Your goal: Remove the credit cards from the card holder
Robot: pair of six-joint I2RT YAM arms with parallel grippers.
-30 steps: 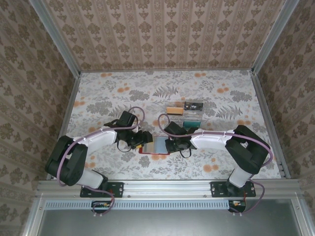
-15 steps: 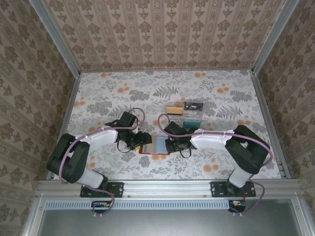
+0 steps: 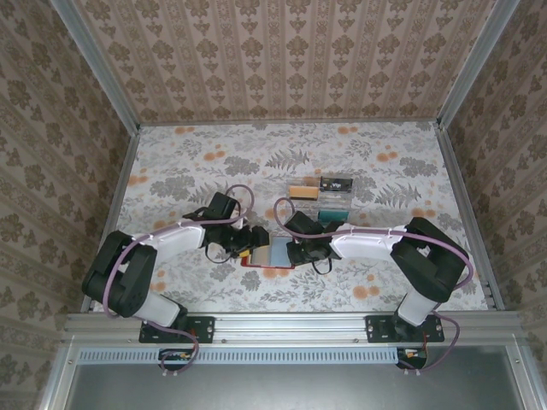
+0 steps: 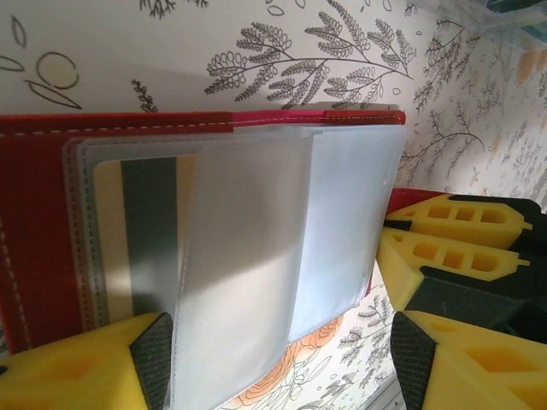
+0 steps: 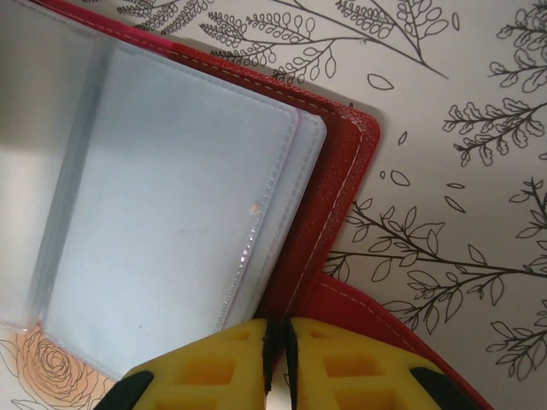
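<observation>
Since a second ago my left gripper (image 3: 249, 243) has spread wider and crept over the open card holder (image 3: 273, 254) lying between the arms, straddling its clear sleeves (image 4: 256, 256). The right gripper (image 3: 299, 249) stays clamped on its red edge. One striped card (image 4: 149, 226) is still pocketed and I judge it ready to extract.

The white marks on the black card (image 3: 336, 183) read "VIP".

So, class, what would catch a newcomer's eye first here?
The open red card holder lies at the front middle of the table. The right fingers are shut on its cover's edge; the left fingers stand open around its clear sleeves. Loose cards lie behind it.
</observation>
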